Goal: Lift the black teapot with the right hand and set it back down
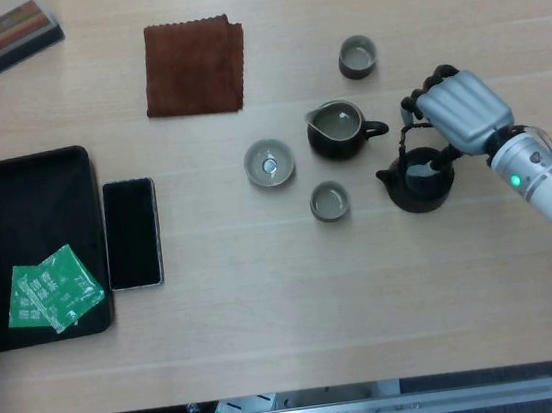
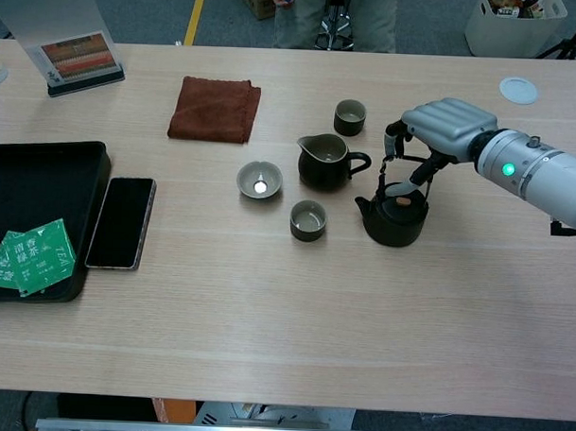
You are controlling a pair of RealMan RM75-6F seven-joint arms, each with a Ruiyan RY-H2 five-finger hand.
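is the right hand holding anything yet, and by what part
Cannot be told for sure: the right hand sits over the black teapot's wire handle with fingers curling around it, but the teapot is on the table and a closed grip isn't visible.

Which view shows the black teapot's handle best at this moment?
The chest view: the black teapot shows its arched handle upright from the side, with the right hand over it. In the head view the hand covers most of the handle.

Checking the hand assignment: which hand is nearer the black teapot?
Right. The right hand is over the black teapot, fingers at its handle. The left hand appears in neither view.
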